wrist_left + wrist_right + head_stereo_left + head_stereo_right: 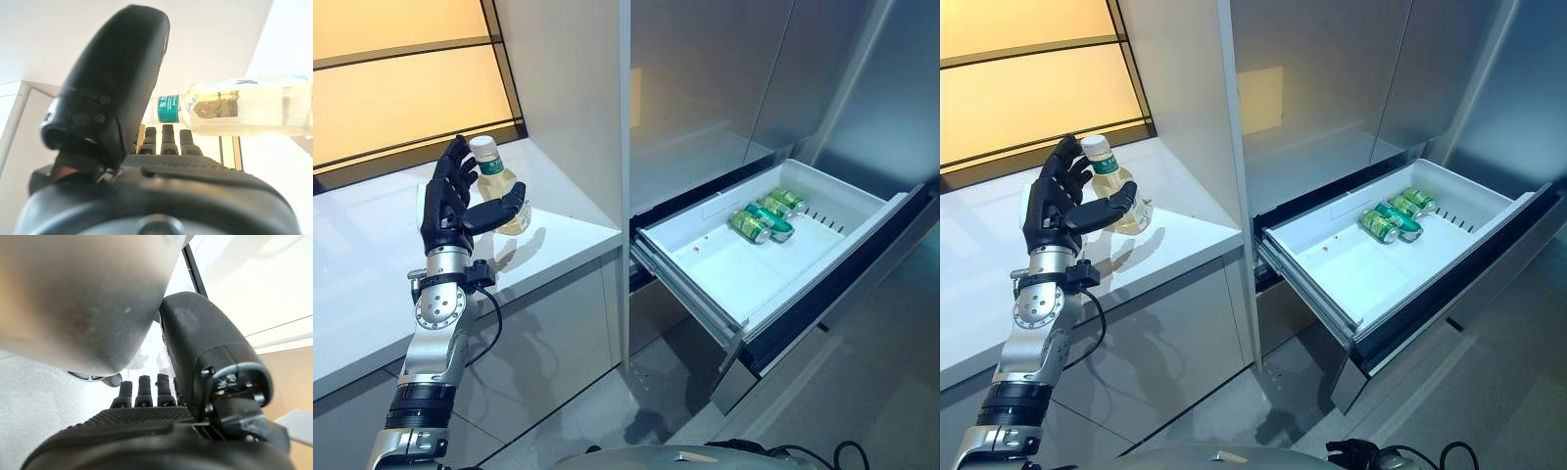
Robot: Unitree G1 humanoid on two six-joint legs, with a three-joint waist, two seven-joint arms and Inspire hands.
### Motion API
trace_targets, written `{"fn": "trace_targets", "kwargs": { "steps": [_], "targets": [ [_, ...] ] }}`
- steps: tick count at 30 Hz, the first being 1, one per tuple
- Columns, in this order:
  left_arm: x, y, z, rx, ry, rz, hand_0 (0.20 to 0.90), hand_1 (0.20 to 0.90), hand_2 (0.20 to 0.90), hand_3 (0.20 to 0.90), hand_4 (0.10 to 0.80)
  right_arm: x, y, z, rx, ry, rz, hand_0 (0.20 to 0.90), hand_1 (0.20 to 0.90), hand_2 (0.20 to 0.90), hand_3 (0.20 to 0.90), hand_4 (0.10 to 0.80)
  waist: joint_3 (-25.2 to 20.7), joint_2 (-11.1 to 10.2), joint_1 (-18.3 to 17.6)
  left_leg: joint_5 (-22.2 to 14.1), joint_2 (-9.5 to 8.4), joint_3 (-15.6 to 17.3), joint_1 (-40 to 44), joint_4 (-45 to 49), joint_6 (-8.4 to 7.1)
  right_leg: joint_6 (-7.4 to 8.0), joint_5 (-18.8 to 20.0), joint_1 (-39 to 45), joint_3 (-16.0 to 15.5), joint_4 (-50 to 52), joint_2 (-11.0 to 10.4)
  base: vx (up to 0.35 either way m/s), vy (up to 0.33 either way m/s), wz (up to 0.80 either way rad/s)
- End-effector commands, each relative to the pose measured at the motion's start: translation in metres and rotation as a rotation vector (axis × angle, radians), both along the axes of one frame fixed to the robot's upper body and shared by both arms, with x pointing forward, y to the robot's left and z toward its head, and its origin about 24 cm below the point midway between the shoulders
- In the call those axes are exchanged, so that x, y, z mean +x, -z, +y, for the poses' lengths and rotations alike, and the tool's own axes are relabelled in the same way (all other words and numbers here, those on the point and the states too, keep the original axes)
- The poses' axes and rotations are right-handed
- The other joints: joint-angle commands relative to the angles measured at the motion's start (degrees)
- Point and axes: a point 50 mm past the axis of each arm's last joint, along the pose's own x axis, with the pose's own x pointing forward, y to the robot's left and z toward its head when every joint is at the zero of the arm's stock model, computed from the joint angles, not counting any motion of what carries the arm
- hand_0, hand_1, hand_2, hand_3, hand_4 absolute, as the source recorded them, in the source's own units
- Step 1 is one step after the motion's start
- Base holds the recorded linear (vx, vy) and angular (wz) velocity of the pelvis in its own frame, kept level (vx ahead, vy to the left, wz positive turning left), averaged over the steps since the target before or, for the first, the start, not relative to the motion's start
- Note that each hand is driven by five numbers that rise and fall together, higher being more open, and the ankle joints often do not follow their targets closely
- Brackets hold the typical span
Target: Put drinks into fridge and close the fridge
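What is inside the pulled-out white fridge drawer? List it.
Four green drink cans lie on their sides near the back of the white plastic fridge drawer, close together. The rest of its floor is bare. The front wall hides the floor just behind it.

You have a white counter (372, 294) under an amber-lit window (401, 88), a white cupboard front (538, 343) below it, and grey floor (607, 411) ahead.

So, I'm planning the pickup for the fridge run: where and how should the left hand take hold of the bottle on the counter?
Probably round the wide lower body of the bottle, below the narrow green-labelled neck, coming in level from the counter's front edge. It stands upright, so a sideways wrap suits it. The left hand is already there, open, fingers behind and thumb in front.
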Motion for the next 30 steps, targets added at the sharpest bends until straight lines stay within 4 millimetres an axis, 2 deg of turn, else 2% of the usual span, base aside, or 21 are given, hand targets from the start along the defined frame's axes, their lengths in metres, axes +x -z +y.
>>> {"fn": "trace_targets", "kwargs": {
  "steps": [1, 22, 30],
  "targets": [
    [0.011, -0.064, 0.008, 0.121, -0.024, -0.243, 0.900, 0.900, 0.900, 0.900, 0.800, -0.011, 0.002, 0.000, -0.008, -0.062, 0.064, 0.900, 0.900, 0.900, 0.900, 0.800, -0.2, -0.6, -0.5, -9.3, -5.96, 4.2, 5.1, 0.4, 6.20, -1.28, -1.2, -3.9, 6.7, 5.3, 1.1, 0.027, 0.026, -0.08],
    [0.020, -0.072, 0.033, 0.117, -0.169, -0.247, 0.900, 0.900, 0.900, 0.900, 0.800, -0.008, 0.002, 0.002, -0.003, -0.047, 0.046, 0.900, 0.900, 0.900, 0.900, 0.800, 0.6, 0.0, -2.7, -10.2, -6.84, 6.1, 5.4, 1.1, 7.88, 0.10, -1.4, -6.7, 9.6, 9.7, 0.0, 0.026, 0.021, -0.08],
    [0.022, -0.070, 0.032, 0.109, -0.177, -0.234, 0.900, 0.900, 0.900, 0.900, 0.800, -0.010, 0.003, 0.003, -0.003, -0.032, 0.049, 0.900, 0.900, 0.900, 0.900, 0.800, 0.4, -0.3, -2.7, -10.2, -7.00, 5.9, 5.3, 0.9, 8.05, 0.34, -1.1, -7.2, 9.6, 10.2, -0.2, 0.008, 0.003, -0.01]
  ]
}}
